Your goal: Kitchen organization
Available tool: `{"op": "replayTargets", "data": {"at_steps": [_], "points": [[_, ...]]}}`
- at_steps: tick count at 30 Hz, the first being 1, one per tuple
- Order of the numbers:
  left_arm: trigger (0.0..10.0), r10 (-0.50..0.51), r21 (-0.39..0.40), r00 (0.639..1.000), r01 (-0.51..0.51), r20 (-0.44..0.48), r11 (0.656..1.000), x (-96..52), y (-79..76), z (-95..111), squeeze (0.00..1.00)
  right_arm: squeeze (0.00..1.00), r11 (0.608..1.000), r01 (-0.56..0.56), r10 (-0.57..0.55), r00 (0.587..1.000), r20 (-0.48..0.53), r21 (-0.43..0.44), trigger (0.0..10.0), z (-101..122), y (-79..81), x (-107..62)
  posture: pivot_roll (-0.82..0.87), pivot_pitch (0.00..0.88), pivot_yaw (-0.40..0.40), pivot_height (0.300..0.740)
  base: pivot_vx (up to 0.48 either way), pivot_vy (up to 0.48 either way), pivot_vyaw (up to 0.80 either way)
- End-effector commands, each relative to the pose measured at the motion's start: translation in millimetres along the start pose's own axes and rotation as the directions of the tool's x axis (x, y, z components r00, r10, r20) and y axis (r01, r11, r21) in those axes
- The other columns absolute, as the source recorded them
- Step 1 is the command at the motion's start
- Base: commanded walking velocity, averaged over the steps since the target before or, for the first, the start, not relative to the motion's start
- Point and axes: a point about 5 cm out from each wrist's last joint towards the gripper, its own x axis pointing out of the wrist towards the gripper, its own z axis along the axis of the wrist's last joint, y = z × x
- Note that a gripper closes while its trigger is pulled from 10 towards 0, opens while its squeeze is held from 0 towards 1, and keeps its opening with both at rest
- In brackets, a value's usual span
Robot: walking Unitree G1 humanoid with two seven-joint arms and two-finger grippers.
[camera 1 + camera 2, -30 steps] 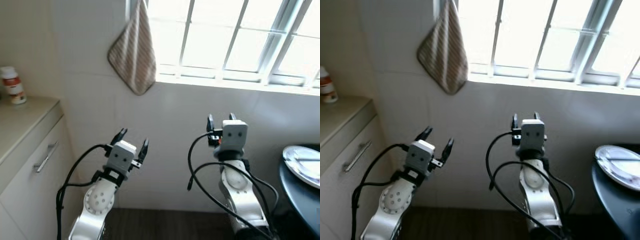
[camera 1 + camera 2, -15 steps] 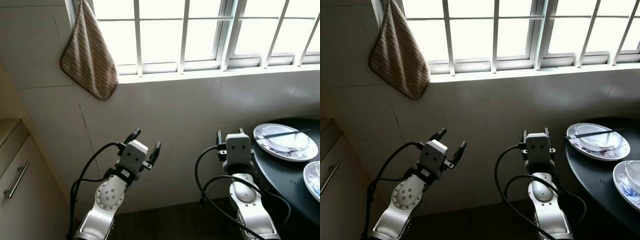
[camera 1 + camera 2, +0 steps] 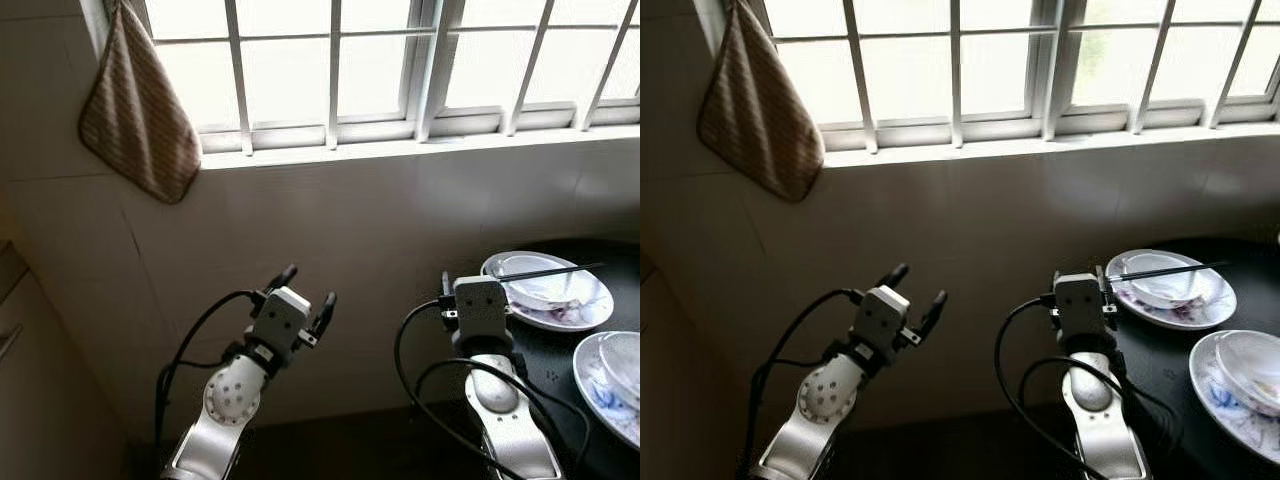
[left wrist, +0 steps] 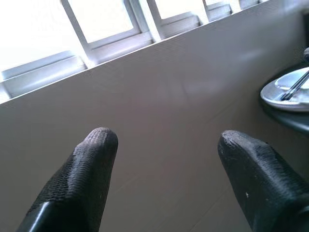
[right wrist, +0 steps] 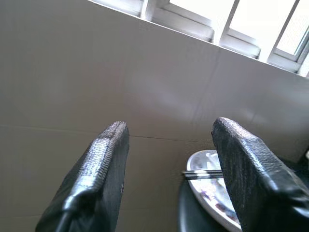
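Plate [image 3: 560,300] with bowl and chopsticks [image 3: 548,270] sits on dark round table [image 3: 560,355], against the tiled wall [image 3: 400,220] under the window [image 3: 340,60]. Second plate [image 3: 600,385] nearer on the table. Left gripper [image 3: 305,295] raised, fingers spread, empty, left of the table. Right gripper [image 3: 475,285] at the table's edge. Striped cloth [image 3: 138,110] hangs far left of the table.

Left wrist view: fingers [image 4: 91,169] apart, facing wall.

Right wrist view: fingers [image 5: 104,179] apart, nothing between; the table's plate beyond.

Head-high stereo, wall-facing (wrists too)
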Motion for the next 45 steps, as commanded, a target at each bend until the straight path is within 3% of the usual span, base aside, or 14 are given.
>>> {"op": "replayTargets", "data": {"at_steps": [1, 10, 20, 26, 28, 30, 34, 37, 45], "points": [[10.0, 0.012, 0.015, 1.0, -0.012, -0.007, 1.0, -2.2, 5.0, -2, 0.0, 0.0, 1.0, -0.004, 0.004, 1.0, 0.0, 0.001, 10.0, 2, 2.6, 0.8, -0.14, 0.0, 0.014, 0.74, 0.0, -0.48, 0.0], [10.0, 0.024, 0.018, 1.0, -0.023, -0.008, 1.0, -4.6, 6.0, -3, 0.0, 0.0, 1.0, -0.021, 0.021, 1.0, -0.012, 0.004, 10.0, 2, 7.3, 0.7, -0.13, 0.0, 0.005, 0.74, 0.0, -0.479, 0.0], [10.0, 0.048, -0.006, 0.999, -0.048, -0.008, 0.999, -5.6, 9.2, -3, 0.0, 0.0, 1.0, -0.029, 0.029, 0.999, -0.021, 0.006, 10.0, 2, 5.3, 2.3, -0.13, 0.0, 0.003, 0.74, 0.0, 0.0, 0.0], [10.0, 0.052, -0.004, 0.999, -0.052, -0.014, 0.999, -5.7, 9.6, -4, 0.0, 0.0, 0.998, -0.028, 0.027, 0.999, -0.029, -0.052, 10.0, 1, -2.1, 0.9, -0.13, 0.0, -0.004, 0.74, 0.0, 0.0, 0.0], [10.0, 0.055, -0.005, 0.998, -0.055, -0.017, 0.998, -6.6, 10.0, -5, 0.0, 0.0, 0.996, 0.02, -0.029, 0.994, -0.109, -0.084, 10.0, -11, -12.7, -2.9, -0.13, 0.0, -0.006, 0.74, 0.0, 0.0, 0.0], [10.0, 0.056, -0.006, 0.998, -0.057, -0.021, 0.998, -7.3, 9.9, -6, 0.0, 0.0, 0.997, 0.03, -0.041, 0.985, -0.166, -0.065, 10.0, -19, -18.1, -5.7, -0.14, 0.0, -0.008, 0.74, 0.0, 0.0, 0.0], [10.0, 0.055, -0.013, 0.998, -0.055, -0.024, 0.998, -6.5, 6.6, -6, 0.0, 0.0, 0.998, 0.027, -0.038, 0.982, -0.185, -0.063, 10.0, -24, -21.5, -8.7, -0.15, 0.0, -0.007, 0.74, 0.0, 0.0, -0.8], [10.0, 0.053, -0.015, 0.998, -0.053, -0.024, 0.998, -5.9, 5.6, -6, 0.0, 0.0, 0.993, -0.011, -0.008, 0.988, -0.153, -0.12, 10.0, -17, -17.4, -8.8, -0.15, 0.0, -0.006, 0.74, 0.0, 0.0, -0.27], [10.0, 0.05, -0.012, 0.998, -0.05, -0.025, 0.999, -5.1, 7.0, -7, 0.0, 0.0, 0.976, -0.198, 0.179, 0.967, -0.183, -0.09, 10.0, -18, 6.2, -15.5, -0.15, 0.0, -0.008, 0.74, 0.0, 0.0, 0.0]]}}
